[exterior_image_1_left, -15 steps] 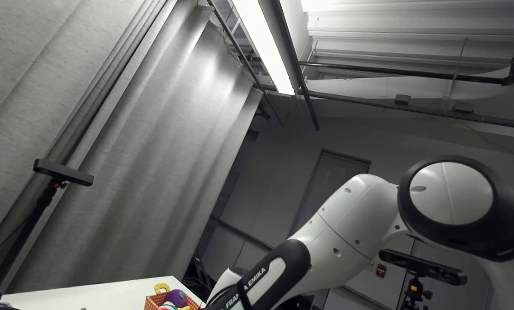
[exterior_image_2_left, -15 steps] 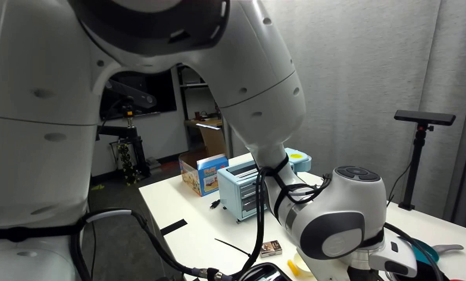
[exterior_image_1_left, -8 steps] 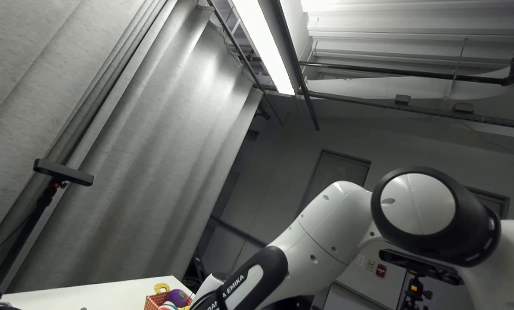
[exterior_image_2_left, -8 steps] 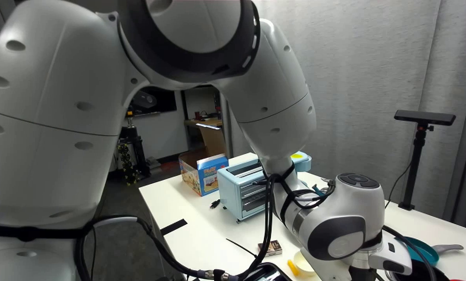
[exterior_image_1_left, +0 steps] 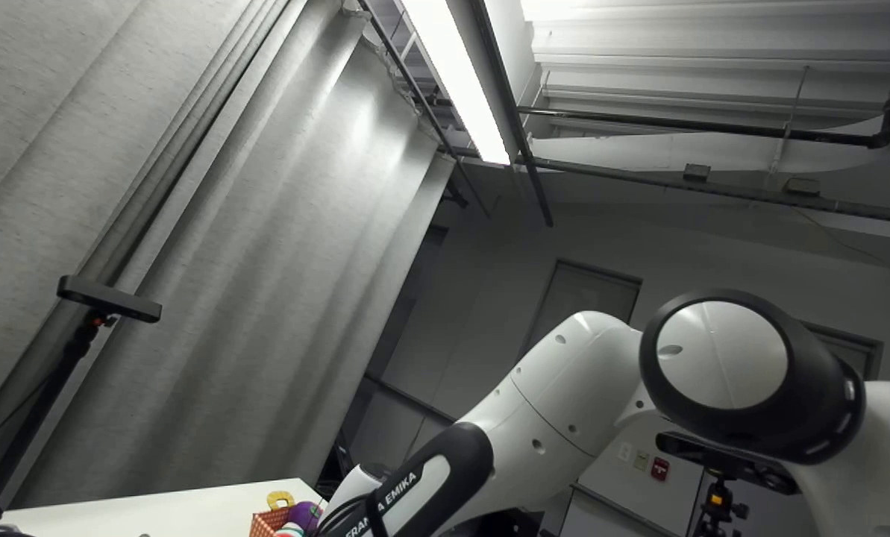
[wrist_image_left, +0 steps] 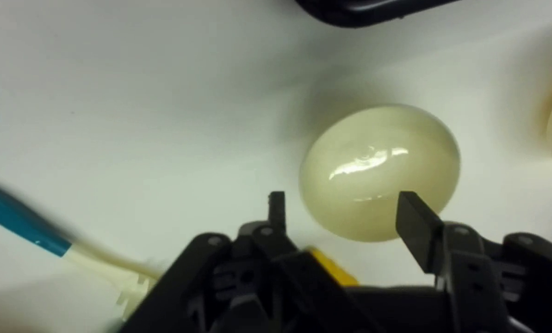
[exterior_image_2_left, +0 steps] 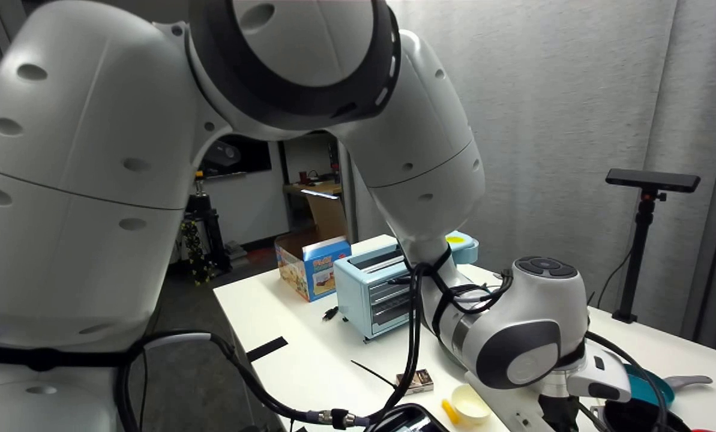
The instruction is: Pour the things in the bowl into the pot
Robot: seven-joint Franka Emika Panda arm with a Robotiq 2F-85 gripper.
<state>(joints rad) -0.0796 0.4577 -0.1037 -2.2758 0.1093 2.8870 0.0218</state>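
Note:
A pale cream oval vessel, which looks like a bowl (wrist_image_left: 373, 143), lies just past the fingertips in the wrist view. Nothing shows in it but glossy reflections. My gripper (wrist_image_left: 342, 199) is open around no object, its right fingertip overlapping the vessel in the picture; whether they touch I cannot tell. In an exterior view a cream bowl (exterior_image_2_left: 470, 403) stands on the table beside a yellow piece (exterior_image_2_left: 449, 411); whether it is the same one is unclear. The black pot (exterior_image_2_left: 640, 415) sits at the lower right, partly cut off and partly behind the hand.
A yellow piece (wrist_image_left: 336, 268) and a teal-handled utensil (wrist_image_left: 21, 222) lie near the gripper. Behind the pot is a teal pan (exterior_image_2_left: 652, 387). A light blue toaster oven (exterior_image_2_left: 358, 300), small box (exterior_image_2_left: 416, 382) and black object (exterior_image_2_left: 409, 419) share the table. A checked basket (exterior_image_1_left: 267, 522) holds toys.
The arm's upper joint has dropped and shifted, mostly in the first half second. The hand has moved slightly, leaving more of the cream bowl uncovered in an exterior view.

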